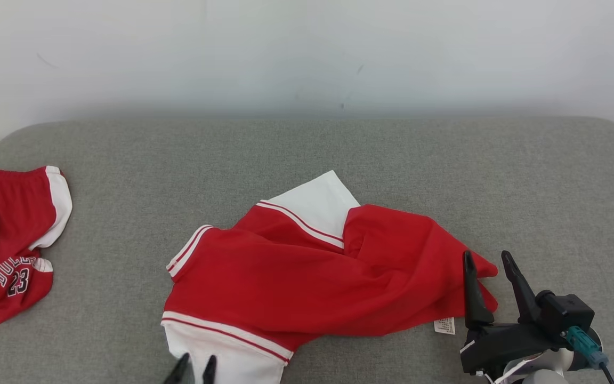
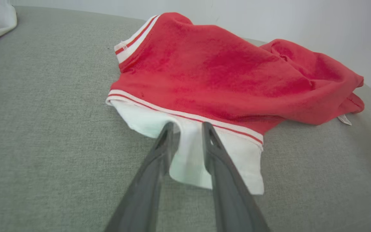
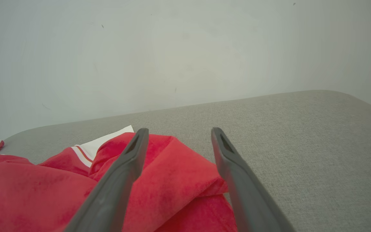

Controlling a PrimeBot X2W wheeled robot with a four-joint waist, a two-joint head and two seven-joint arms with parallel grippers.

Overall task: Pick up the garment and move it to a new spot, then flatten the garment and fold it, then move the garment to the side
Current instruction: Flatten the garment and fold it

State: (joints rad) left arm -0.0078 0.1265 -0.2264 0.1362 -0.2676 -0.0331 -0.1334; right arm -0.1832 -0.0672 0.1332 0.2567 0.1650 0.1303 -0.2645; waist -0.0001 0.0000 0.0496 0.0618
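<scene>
fig. flattening step, as judged from the lay of the cloth. the grey padded surface is shown with the red garment lying rumpled at its middle, one white-banded part turned up towards the wall and the right end bunched. a second red garment lies well apart at the left edge. for a good result, the two ends are best taken low, at the edge only, and drawn apart evenly, so that the folds are pulled out rather than dragged. care is called for at the bunched end, where the cloth appears doubled. the right gripper is held wide open and empty, fingers tilted forward just over the garment's right end, near the care label. the left gripper is laid low along the surface, its fingers narrowly parted astride the white hem. the cloth lies between them but is not seen to be clamped.
</scene>
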